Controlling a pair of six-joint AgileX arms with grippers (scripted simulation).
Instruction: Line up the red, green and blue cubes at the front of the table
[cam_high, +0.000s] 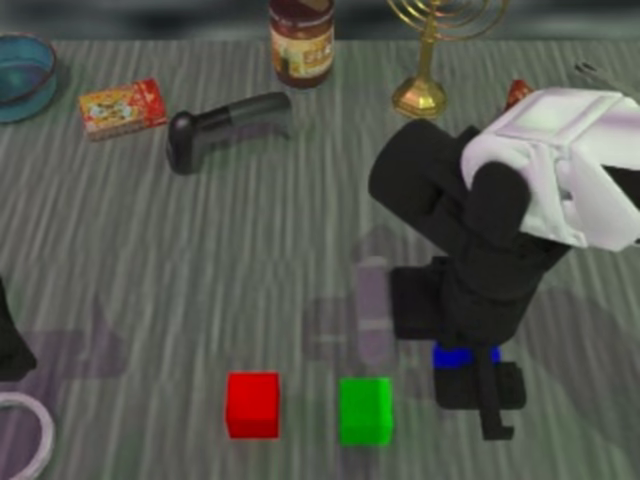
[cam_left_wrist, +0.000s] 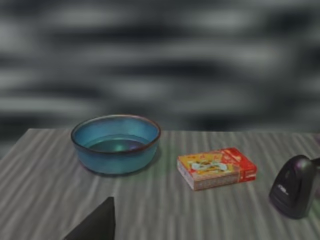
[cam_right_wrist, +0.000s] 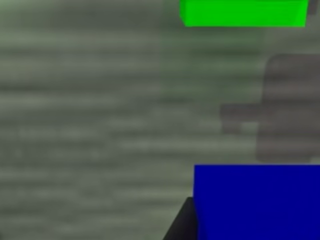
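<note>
Near the table's (cam_high: 150, 280) front edge the red cube (cam_high: 252, 404) sits left of the green cube (cam_high: 365, 410). Right of the green one, only a strip of the blue cube (cam_high: 465, 354) shows under my right gripper (cam_high: 470, 375), which is shut on it. In the right wrist view the blue cube (cam_right_wrist: 257, 202) fills the near corner with one dark finger (cam_right_wrist: 182, 226) pressed against its side, and the green cube (cam_right_wrist: 245, 12) lies farther off. My left arm (cam_high: 10, 345) is parked at the left edge; one of its fingers (cam_left_wrist: 97, 225) shows, open, with nothing in it.
Along the back stand a blue bowl (cam_high: 20, 75), a red-orange printed box (cam_high: 122, 107), a black handheld scanner (cam_high: 215, 125), a jar (cam_high: 301, 40) and a gold candelabra (cam_high: 430, 60). A small red item (cam_high: 518, 93) shows behind the right arm.
</note>
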